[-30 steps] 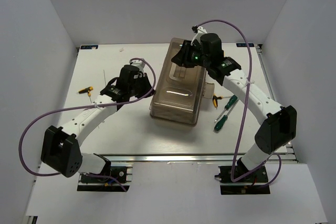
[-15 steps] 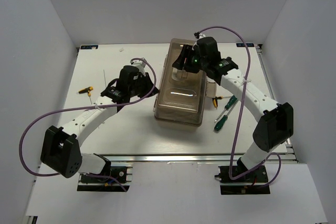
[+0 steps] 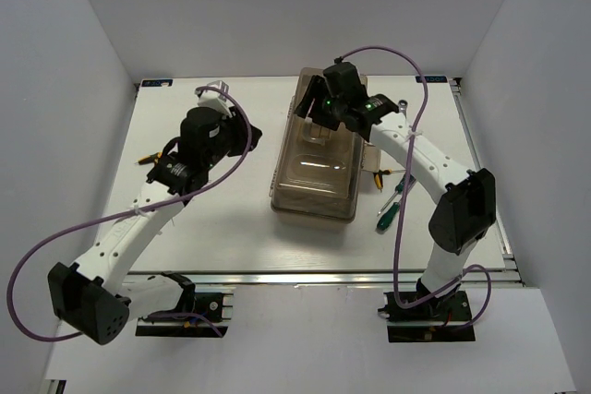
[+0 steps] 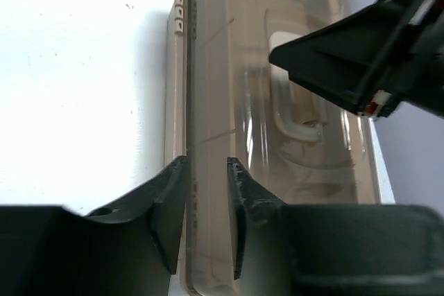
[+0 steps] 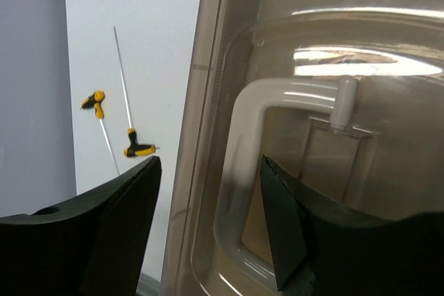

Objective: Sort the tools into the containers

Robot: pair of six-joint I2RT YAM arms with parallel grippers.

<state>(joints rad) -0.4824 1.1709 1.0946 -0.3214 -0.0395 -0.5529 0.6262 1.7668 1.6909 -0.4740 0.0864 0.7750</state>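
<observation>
At the left gripper (image 4: 207, 206): jaws parted by only a narrow slot, nothing pinched between them, low in the left wrist frame and lined up with the long left edge of the toolbox (image 4: 277, 102), with no contact visible. At the right gripper (image 5: 208, 220): fingers spread wide and empty at the bottom of the right wrist frame, poised just above the translucent brown lid (image 5: 326, 102), with the beige handle (image 5: 239, 143) directly beyond the gap. From overhead, toolbox at centre frame on the table (image 3: 212, 219), lid apparently down, one gripper to the left of its upper half and the other over its top end. Further out, yellow-and-black hex keys (image 5: 139, 147) lying loose on the bare tabletop at the left of the right wrist frame, well apart from the box. On the opposite side, right of centre overhead, two green-handled screwdrivers (image 3: 390, 212) also loose on the table, near the box but outside it. Something small and yellowish just beside the box's right edge, too small to tell. No wrench and no shallow trays made out anywhere. Judging by all this, barely begun: no tool visibly in a container, the box seemingly not yet opened, so nearly everything left to do, namely lifting the lid, then picking up and placing each tool.
</observation>
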